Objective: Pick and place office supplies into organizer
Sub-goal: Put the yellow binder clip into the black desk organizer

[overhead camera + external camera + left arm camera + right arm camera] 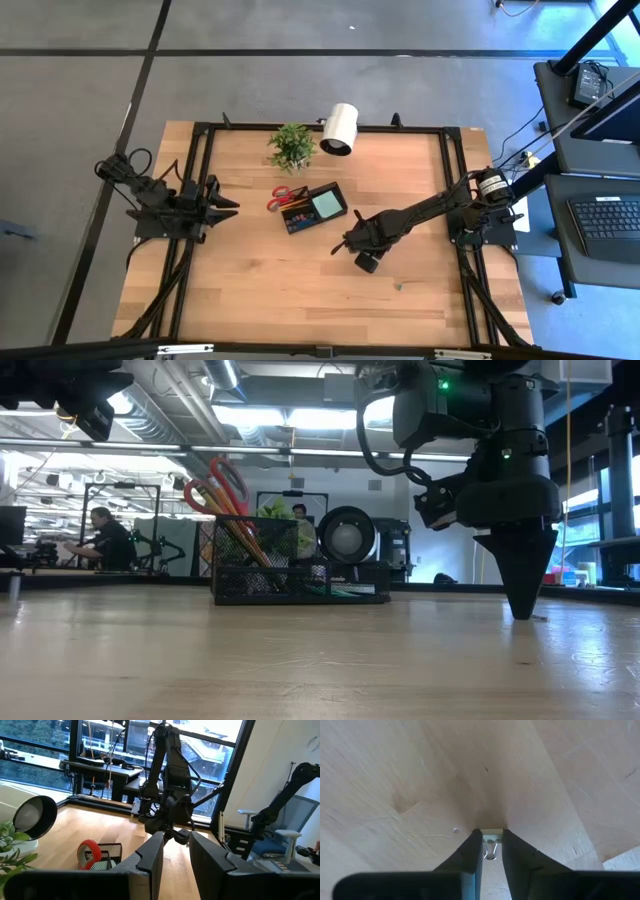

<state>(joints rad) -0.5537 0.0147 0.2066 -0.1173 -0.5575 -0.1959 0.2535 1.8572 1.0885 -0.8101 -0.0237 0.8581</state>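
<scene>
Pinching down onto the bare wood, the right claw (490, 851) stands tip-first on the surface (260, 290), right of the middle, because what it is after is tiny and lies flat: a small metal clip (490, 849) sits between its fingertips. The fingers are nearly together with the clip between them; whether it is firmly gripped yet I cannot tell. The steep, vertical approach seen in the low view suits picking such a thin thing off the wood.

The organizer (313, 209) stands toward the far edge, near the middle, already holding the red-handled scissors (282, 197) upright-tilted in one compartment and the teal note pad (325, 207) in the other. The left claw (228, 206) waits by the left edge, fingers slightly apart and empty.
</scene>
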